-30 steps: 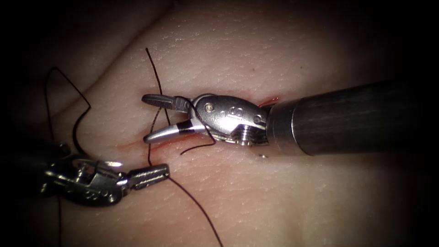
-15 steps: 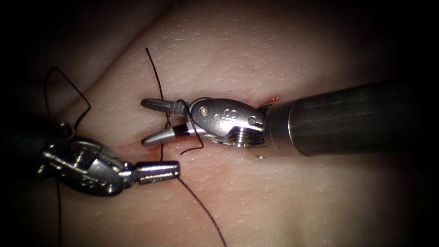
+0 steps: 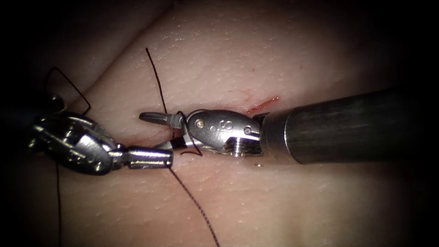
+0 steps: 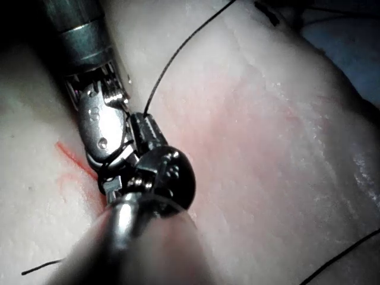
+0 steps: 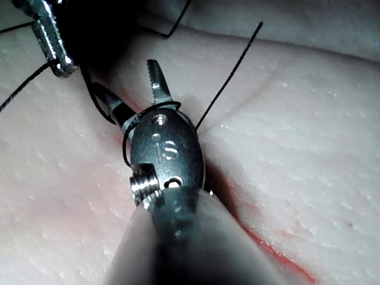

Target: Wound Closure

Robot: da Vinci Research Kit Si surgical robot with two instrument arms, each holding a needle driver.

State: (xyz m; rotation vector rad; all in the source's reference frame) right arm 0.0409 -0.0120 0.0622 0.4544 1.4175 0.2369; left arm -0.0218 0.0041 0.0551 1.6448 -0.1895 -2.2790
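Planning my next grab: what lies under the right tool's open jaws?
Under the right tool, jaws open, lie the tissue and the cut, with thread looped round its jaw base. The left tool covers the lower jaw's tip.

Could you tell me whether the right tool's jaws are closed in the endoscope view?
No, the right tool has its jaws spread apart, with thread looped around them.

The light is narrow and strong. In the endoscope view it falls on the middle of the scene and fades outward into a dark surround (image 3: 32, 32) where no wall, floor or furniture can be made out. In the left wrist view, a pale blue-grey surface (image 4: 350, 47) lies beyond the edge of the tissue (image 4: 267, 148); its material cannot be told.
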